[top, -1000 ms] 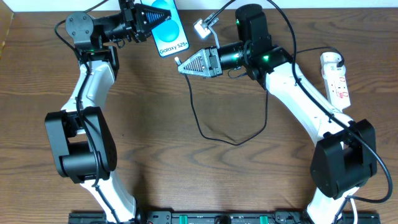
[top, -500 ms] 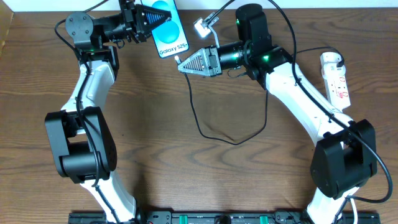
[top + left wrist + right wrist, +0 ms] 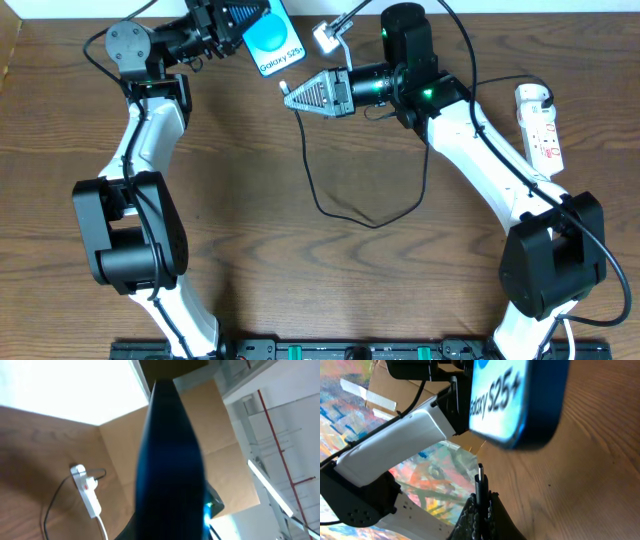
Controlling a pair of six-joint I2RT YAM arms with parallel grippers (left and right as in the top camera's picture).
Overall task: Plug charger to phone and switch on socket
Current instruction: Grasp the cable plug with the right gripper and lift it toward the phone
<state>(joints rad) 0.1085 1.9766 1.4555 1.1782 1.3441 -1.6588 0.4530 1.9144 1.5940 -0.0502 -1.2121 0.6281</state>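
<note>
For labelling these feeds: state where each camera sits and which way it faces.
Overhead: fixed above the table, looking straight down; both arms show, left gripper holding the phone, right gripper holding the charger.
Left wrist: on the left arm, looking along the phone's edge toward the socket; hardly any of the gripper itself shows.
Right wrist: on the right arm, looking past its fingertips and the charger's tip at the phone's lower end.
Shared: the phone appears in all three; the socket in overhead and left wrist.

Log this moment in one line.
left jaws: shut on phone | right jaws: shut on charger, tip short of phone | socket: untouched
</note>
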